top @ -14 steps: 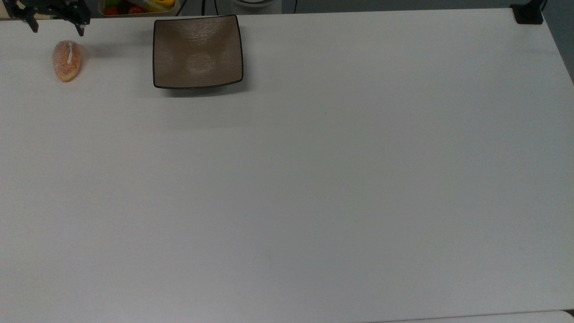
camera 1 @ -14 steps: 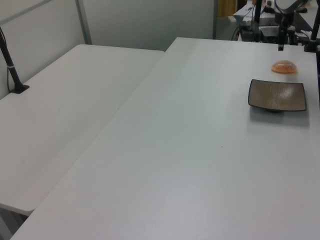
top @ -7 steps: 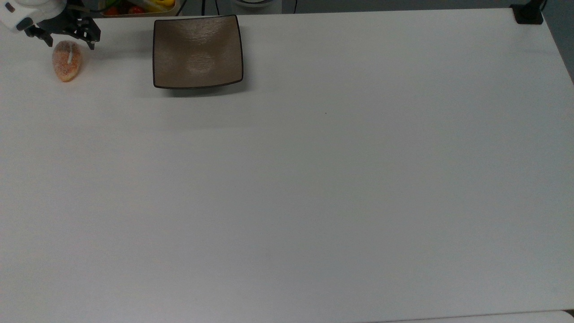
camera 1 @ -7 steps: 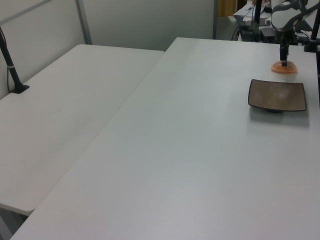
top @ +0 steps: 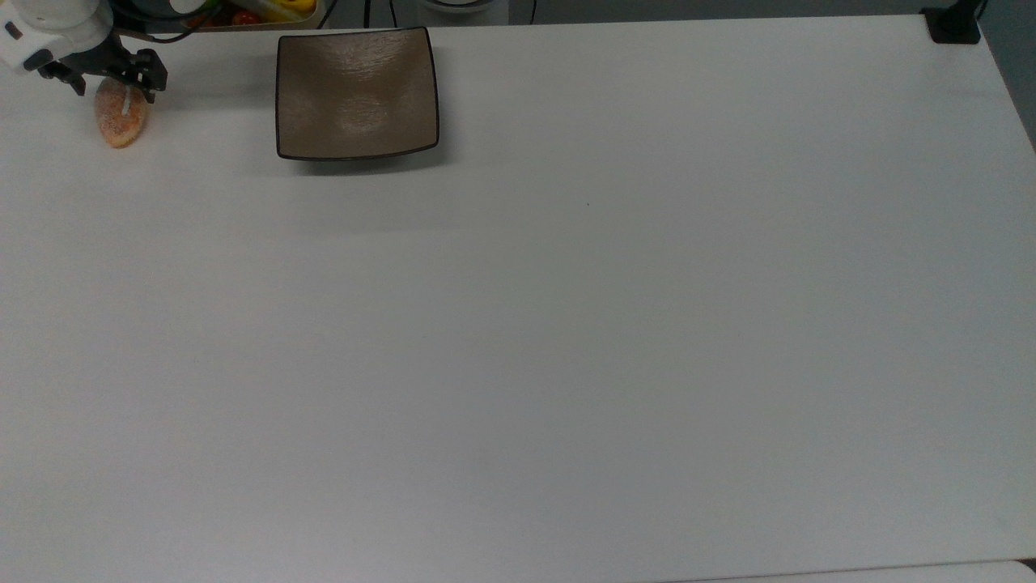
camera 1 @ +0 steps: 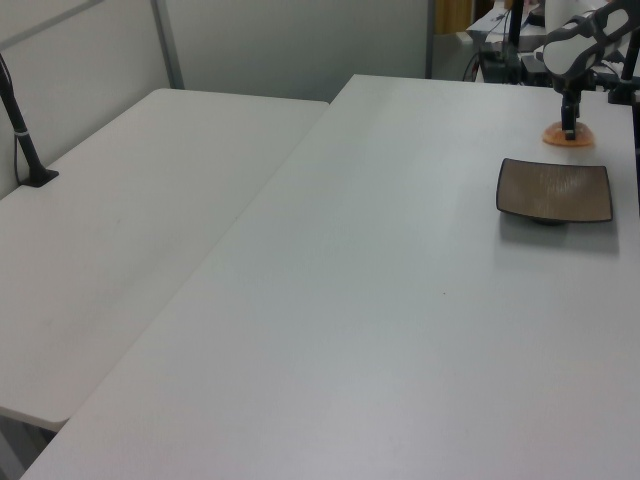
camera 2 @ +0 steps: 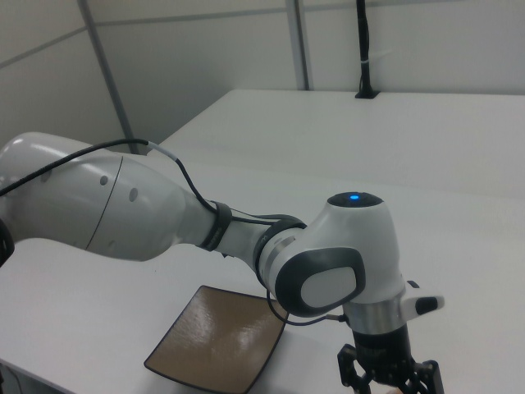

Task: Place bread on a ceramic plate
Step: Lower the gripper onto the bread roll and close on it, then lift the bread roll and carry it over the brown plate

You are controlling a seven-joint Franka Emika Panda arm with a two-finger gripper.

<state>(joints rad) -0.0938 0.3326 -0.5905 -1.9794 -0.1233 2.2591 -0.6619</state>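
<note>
— Straddling the bread (top: 121,120) at the top view's far left, the Franka arm's gripper (top: 102,79) sits low over the loaf's upper end; its black fingers (top: 154,78) stand apart, one on each side, with the loaf's end between them; whether they touch the crust cannot be told.

— Where does the loaf lie?

— On the white table (top: 566,324), flat, its white stripe uppermost; it is well apart from the ceramic plate (top: 357,93), which sits to its right in the top view, near the table's far edge; the plate holds nothing.

— What of the other angles?

— In the left view the gripper (camera 1: 569,128) hangs straight down onto the orange loaf (camera 1: 568,137), just beyond the square brown plate (camera 1: 555,190); in the right view the arm's white wrist (camera 2: 344,263) with its blue light looms over the plate (camera 2: 217,341), the gripper (camera 2: 390,379) at the bottom edge.

— Anything behind?

— A tray of coloured fruit (top: 259,11) past the table's edge in the top view; a black clamp (top: 953,24) at its far right corner.
</note>
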